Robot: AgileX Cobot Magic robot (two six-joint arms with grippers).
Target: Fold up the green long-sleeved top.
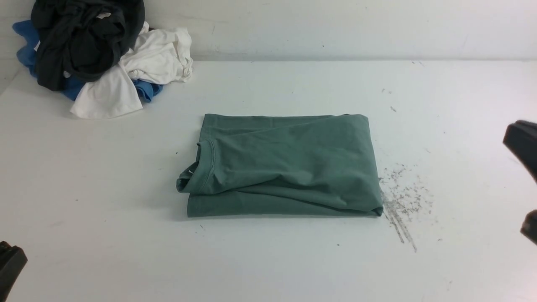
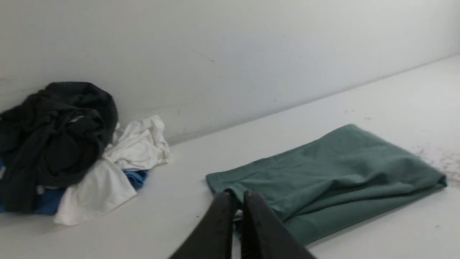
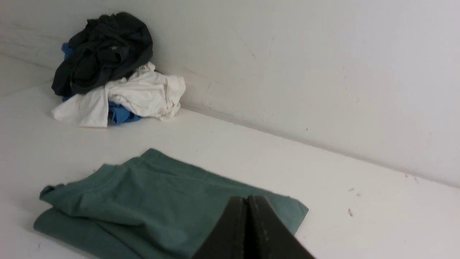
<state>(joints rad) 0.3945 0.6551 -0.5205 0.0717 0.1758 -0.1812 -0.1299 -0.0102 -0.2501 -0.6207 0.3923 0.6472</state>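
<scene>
The green long-sleeved top [image 1: 285,163] lies folded into a rough rectangle in the middle of the white table, its ribbed neck [image 1: 207,165] at the left edge of the fold; no sleeves show. My left gripper [image 2: 235,194] is shut and empty, hovering short of the top's neck end [image 2: 230,187], and only a dark piece of it [image 1: 10,264] shows at the front left corner. My right gripper [image 3: 248,198] is shut with nothing in it, raised off the top's right end [image 3: 287,212]; it shows at the right edge [image 1: 522,142].
A heap of clothes sits in the far left corner against the wall: a black garment [image 1: 84,37] on top, white ones [image 1: 155,54] and a blue one [image 1: 25,46] under it. Grey scuff marks [image 1: 402,201] streak the table right of the top.
</scene>
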